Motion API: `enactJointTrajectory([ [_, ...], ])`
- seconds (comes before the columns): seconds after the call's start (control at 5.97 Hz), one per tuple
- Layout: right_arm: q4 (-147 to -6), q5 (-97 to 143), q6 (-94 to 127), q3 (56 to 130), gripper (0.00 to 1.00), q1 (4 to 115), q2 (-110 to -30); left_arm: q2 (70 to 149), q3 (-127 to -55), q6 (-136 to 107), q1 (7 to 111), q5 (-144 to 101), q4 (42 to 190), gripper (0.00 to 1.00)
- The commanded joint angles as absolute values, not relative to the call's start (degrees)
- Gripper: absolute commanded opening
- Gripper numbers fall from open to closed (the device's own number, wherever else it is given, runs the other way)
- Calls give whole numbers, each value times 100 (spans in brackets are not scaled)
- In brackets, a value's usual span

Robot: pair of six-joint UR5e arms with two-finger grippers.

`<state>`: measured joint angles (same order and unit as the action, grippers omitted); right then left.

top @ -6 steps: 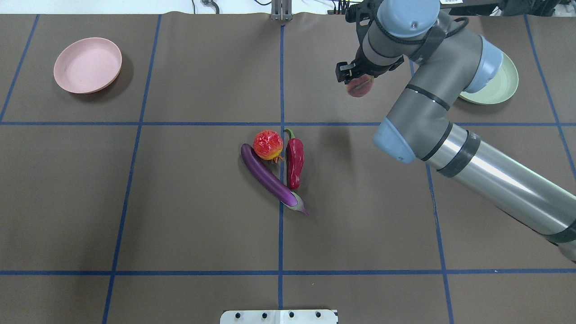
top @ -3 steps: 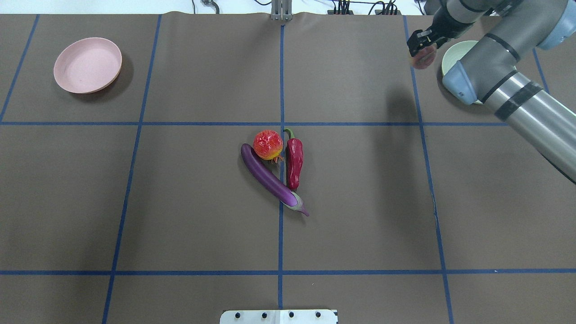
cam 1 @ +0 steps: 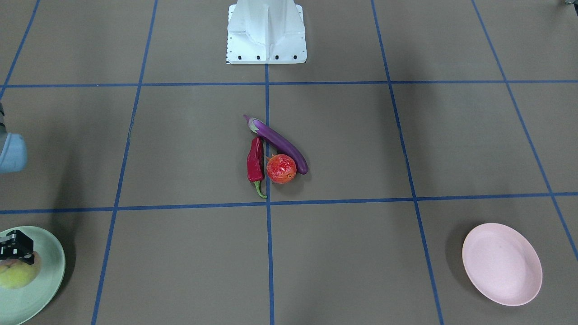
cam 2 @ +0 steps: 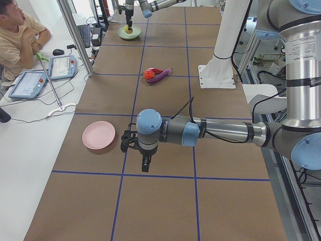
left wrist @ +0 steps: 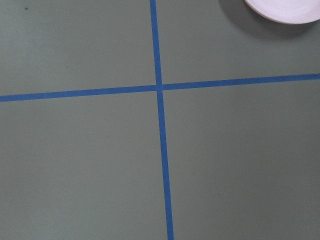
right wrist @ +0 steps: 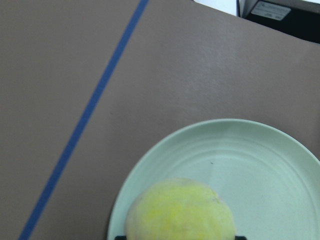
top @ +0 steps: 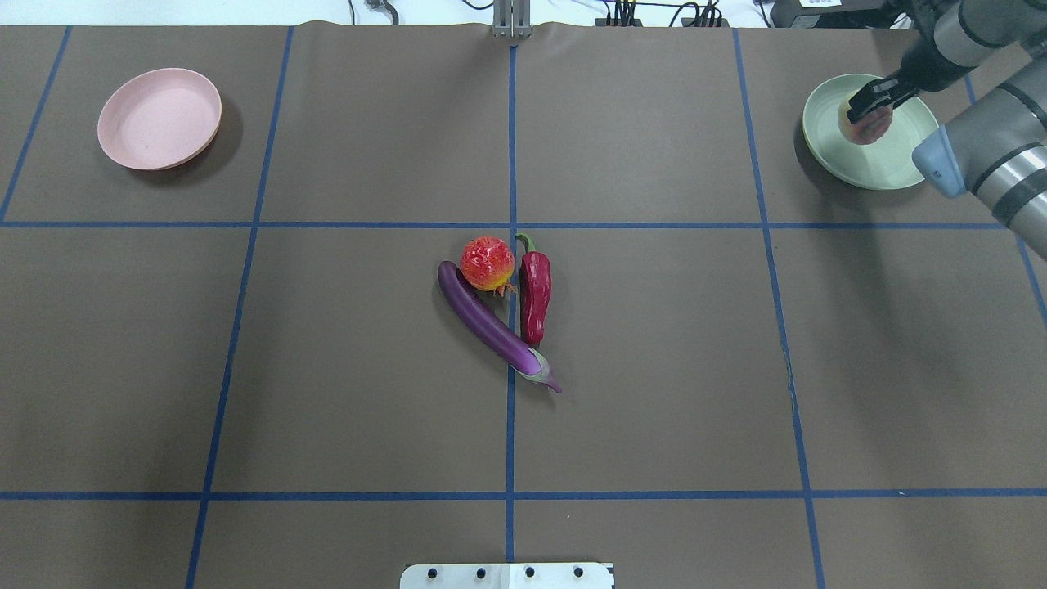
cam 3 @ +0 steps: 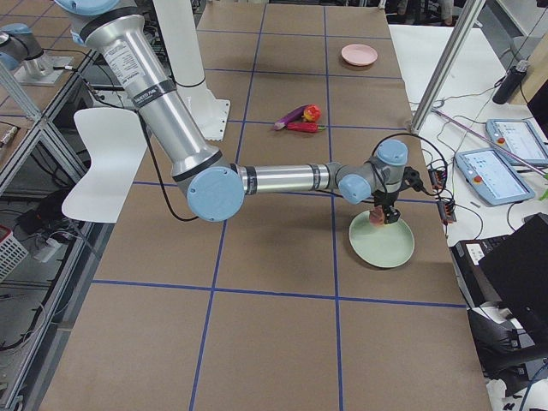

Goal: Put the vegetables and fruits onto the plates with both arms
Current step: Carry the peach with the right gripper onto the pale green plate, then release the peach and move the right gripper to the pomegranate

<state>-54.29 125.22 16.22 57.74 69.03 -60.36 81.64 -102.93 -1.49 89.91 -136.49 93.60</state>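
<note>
My right gripper (top: 869, 106) is shut on the yellow-green peach (top: 867, 125) and holds it over the pale mint plate (top: 900, 168) at the far right; whether the peach touches the plate I cannot tell. The right wrist view shows the peach (right wrist: 180, 210) above the plate (right wrist: 280, 155). The purple eggplant (top: 489, 327), the red chili (top: 536, 296) and the red-orange fruit (top: 487, 263) lie together mid-table. The pink plate (top: 159, 119) stands empty at the far left. My left gripper (cam 2: 131, 144) hangs near the pink plate (cam 2: 99, 135); whether it is open or shut I cannot tell.
The white base block (top: 507, 575) sits at the table's near edge. Blue tape lines (top: 511, 164) mark a grid on the brown cover. An operator (cam 2: 15, 40) sits at a side desk with tablets (cam 2: 61, 67).
My right arm has swung right with the peach, from right of centre to over the mint plate. The three items mid-table have not moved.
</note>
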Motion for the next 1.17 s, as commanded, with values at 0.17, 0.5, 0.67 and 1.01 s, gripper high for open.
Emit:
enactJointTrajectory([
  [0.17,-4869,12515,1722,5518,98,6952,-6126,8165,-10301,-158,8991,-13649,9360,100],
  [0.5,-5287,12673,3289,6507,99,6882,-5934,8165,-10301,-150,8991,-13649,9360,100],
  [0.67,-5970,12656,3766,7191,99,6621,-5793,8165,-10292,-149,8991,-13649,9360,100],
  [1.01,-6389,11295,5493,7716,98,5186,-5181,8165,-10292,-149,8991,-13649,9360,100],
])
